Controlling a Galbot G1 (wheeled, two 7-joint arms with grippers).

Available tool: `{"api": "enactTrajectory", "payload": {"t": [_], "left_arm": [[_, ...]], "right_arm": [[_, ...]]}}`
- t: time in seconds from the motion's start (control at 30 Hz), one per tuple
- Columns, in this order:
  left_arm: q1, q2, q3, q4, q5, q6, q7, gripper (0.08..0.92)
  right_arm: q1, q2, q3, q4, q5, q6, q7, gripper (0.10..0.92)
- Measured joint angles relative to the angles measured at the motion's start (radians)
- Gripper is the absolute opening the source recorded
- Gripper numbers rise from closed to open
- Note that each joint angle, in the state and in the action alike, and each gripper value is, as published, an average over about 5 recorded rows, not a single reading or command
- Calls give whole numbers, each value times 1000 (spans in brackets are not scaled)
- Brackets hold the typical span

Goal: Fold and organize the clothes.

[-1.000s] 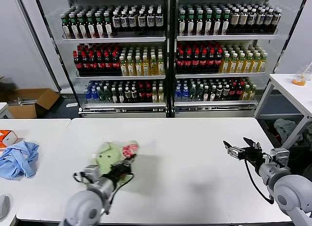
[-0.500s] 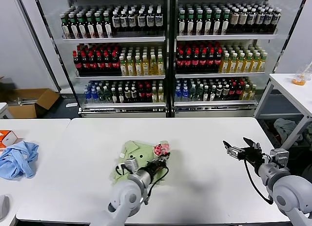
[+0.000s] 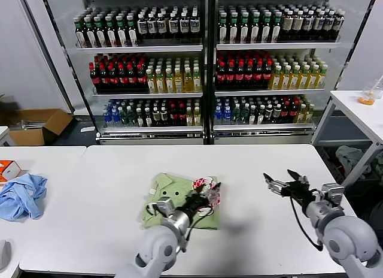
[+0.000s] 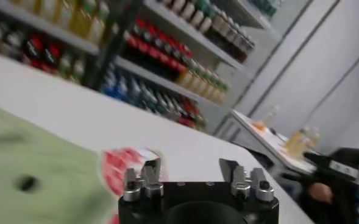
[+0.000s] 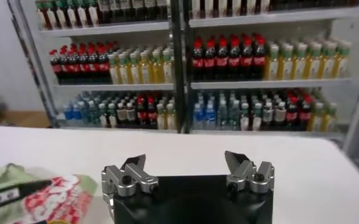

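The light green shirt (image 3: 173,200) lies fairly flat on the white table (image 3: 251,164), its pink-red and white print (image 3: 202,183) at its right edge. My left gripper (image 3: 210,193) is open at that right edge, over the print. In the left wrist view its jaws (image 4: 188,164) stand wide apart, with the shirt (image 4: 39,176) and print (image 4: 121,170) to one side and nothing between them. My right gripper (image 3: 281,185) is open and empty, well above the table to the right of the shirt. The right wrist view (image 5: 185,159) shows bare table between its jaws and the shirt (image 5: 57,195) farther off.
A smaller light blue garment (image 3: 23,195) and an orange box (image 3: 7,169) lie on the left table. Drink shelves (image 3: 203,68) stand behind. A side table (image 3: 359,110) stands at the right, and a cardboard box (image 3: 36,125) is on the floor at the left.
The shirt has shifted right across the table together with my left gripper and now lies more spread out. My right gripper has moved a little left towards it.
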Motion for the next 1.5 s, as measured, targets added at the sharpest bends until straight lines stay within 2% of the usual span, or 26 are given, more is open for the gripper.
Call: {"api": "enactTrajectory", "payload": {"t": [0.13, 0.27, 0.63, 0.73, 1.03, 1.43, 1.5], "left_arm": [[47, 52, -84, -40, 43, -30, -8, 770], [107, 107, -185, -80, 58, -54, -19, 820], [272, 180, -397, -175, 68, -101, -39, 823], [304, 189, -427, -188, 70, -108, -40, 823], [359, 193, -473, -209, 72, -113, -43, 823], [385, 191, -495, -217, 72, -116, -42, 823], [387, 189, -495, -217, 73, -116, -41, 823]], "right_arm": [[54, 50, -93, -32, 15, 6, 24, 823], [113, 114, -189, -80, 26, 9, 47, 823], [256, 291, -387, -261, 34, 24, 97, 813], [289, 336, -417, -316, 29, 27, 109, 756], [357, 415, -467, -438, 27, 43, 139, 498], [417, 419, -484, -530, -27, 53, 136, 169], [427, 408, -481, -541, -44, 53, 130, 143]]}}
